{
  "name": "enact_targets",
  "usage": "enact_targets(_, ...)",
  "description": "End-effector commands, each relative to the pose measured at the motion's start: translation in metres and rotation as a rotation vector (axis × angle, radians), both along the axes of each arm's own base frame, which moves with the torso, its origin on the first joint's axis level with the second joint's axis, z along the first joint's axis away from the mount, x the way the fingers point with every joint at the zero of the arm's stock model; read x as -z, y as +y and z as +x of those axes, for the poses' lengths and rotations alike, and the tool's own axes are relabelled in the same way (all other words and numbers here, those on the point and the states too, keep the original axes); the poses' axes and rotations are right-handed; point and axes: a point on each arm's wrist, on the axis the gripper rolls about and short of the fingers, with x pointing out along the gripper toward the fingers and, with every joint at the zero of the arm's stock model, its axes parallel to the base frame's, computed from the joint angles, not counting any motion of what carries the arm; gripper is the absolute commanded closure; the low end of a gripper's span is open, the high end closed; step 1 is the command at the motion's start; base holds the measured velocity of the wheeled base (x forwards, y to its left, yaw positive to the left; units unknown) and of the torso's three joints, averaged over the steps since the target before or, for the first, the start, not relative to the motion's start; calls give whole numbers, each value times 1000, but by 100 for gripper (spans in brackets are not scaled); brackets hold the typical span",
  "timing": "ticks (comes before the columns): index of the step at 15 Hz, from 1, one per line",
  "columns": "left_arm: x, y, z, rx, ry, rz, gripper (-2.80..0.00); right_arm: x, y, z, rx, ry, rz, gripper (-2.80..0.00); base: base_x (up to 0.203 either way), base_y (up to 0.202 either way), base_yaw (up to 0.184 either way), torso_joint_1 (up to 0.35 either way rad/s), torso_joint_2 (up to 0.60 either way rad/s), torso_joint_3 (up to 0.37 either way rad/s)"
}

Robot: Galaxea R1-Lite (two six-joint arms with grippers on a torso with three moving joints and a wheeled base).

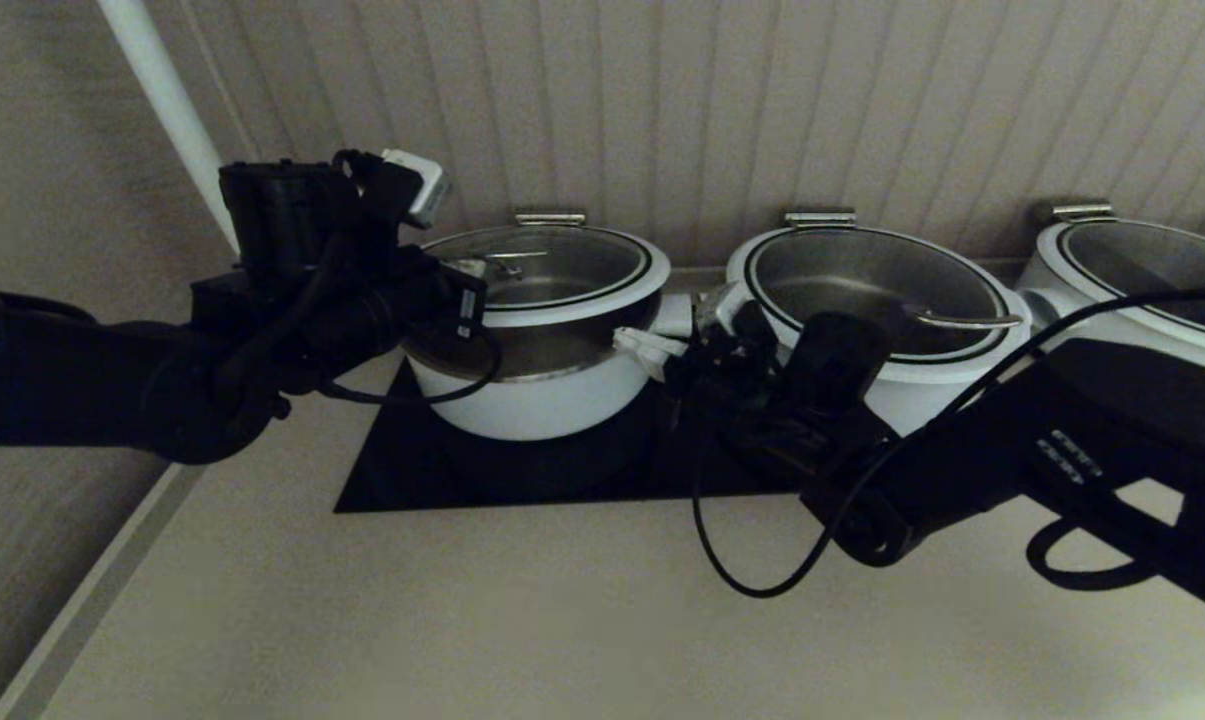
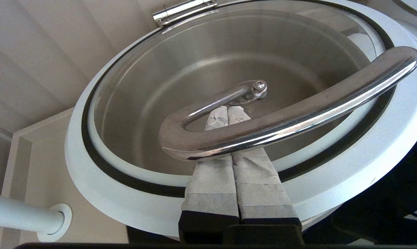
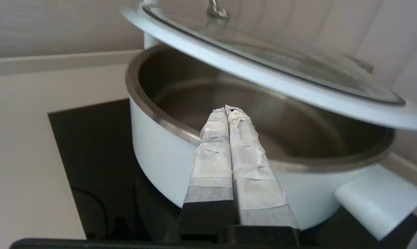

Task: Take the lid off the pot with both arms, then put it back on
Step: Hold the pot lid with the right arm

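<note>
The lid, clear glass with a white rim, hangs tilted above the pot, with a gap that shows the steel interior. My left gripper is shut, and its taped fingers reach under the steel wire handle, which rests on them. In the head view the left gripper is at the lid's left side. My right gripper is shut and empty. It points over the pot's rim below the raised lid, apart from it. It sits at the pot's right side.
Two wider white pots with lids stand to the right along the panelled wall. The pot stands on a black cooktop. A white pole rises at the back left. The pot's side handle juts out beside my right gripper.
</note>
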Motion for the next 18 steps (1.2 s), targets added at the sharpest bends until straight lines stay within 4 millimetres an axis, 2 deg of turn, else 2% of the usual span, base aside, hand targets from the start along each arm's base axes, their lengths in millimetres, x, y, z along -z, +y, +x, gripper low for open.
enact_targets(1, 1, 0, 1, -1, 1, 2, 0, 10, -1, 6, 20, 11, -5, 0, 0, 0, 0, 0, 0, 0)
enact_targets(3, 0, 0, 0, -1, -2, -1, 0, 13, 0, 12, 38, 9, 0, 0, 0, 0, 0, 0, 0, 0)
enact_targets(10, -3, 1, -2, -2, -9, -8, 0, -3, 11, 33, 43, -17, 17, 0, 0, 0, 0, 0, 0, 0)
enact_targets(18, -4, 1, -2, -2, -10, -10, 0, -15, 15, 40, 43, -42, 33, 0, 0, 0, 0, 0, 0, 0)
